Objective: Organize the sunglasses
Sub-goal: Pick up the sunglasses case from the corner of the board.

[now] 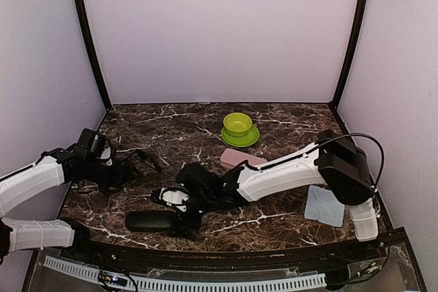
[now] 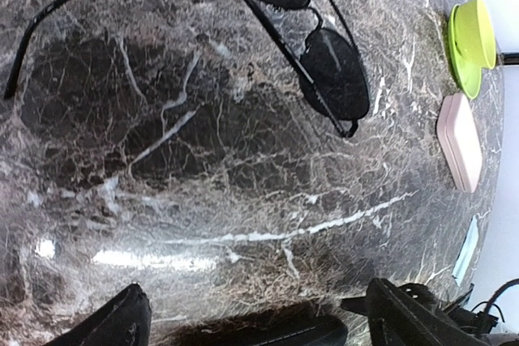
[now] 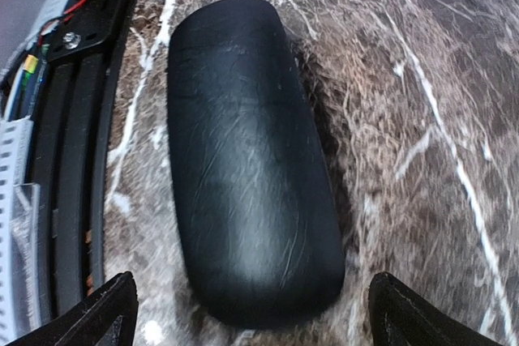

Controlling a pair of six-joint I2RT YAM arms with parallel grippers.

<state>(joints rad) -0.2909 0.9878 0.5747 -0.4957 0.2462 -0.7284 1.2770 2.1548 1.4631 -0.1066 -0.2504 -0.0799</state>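
A pair of sunglasses (image 1: pixel 148 159) with a thin black frame and dark lenses lies unfolded on the marble table (image 1: pixel 274 220) at the left. In the left wrist view the sunglasses (image 2: pixel 328 66) sit well ahead of the fingertips. My left gripper (image 1: pixel 130 169) (image 2: pixel 259 326) is open and empty, just left of them. My right gripper (image 1: pixel 179 215) (image 3: pixel 268 313) reaches across to the front left and hangs open over the near end of a black oblong case (image 1: pixel 150 221) (image 3: pixel 251 160), with one finger on each side and nothing gripped.
A pink case (image 1: pixel 241 158) (image 2: pixel 460 142) lies mid-table. Behind it a green bowl (image 1: pixel 237 125) (image 2: pixel 474 34) stands on a green saucer. A light blue cloth (image 1: pixel 325 204) lies at the right. The black case is close to the table's front rail (image 3: pixel 73 160).
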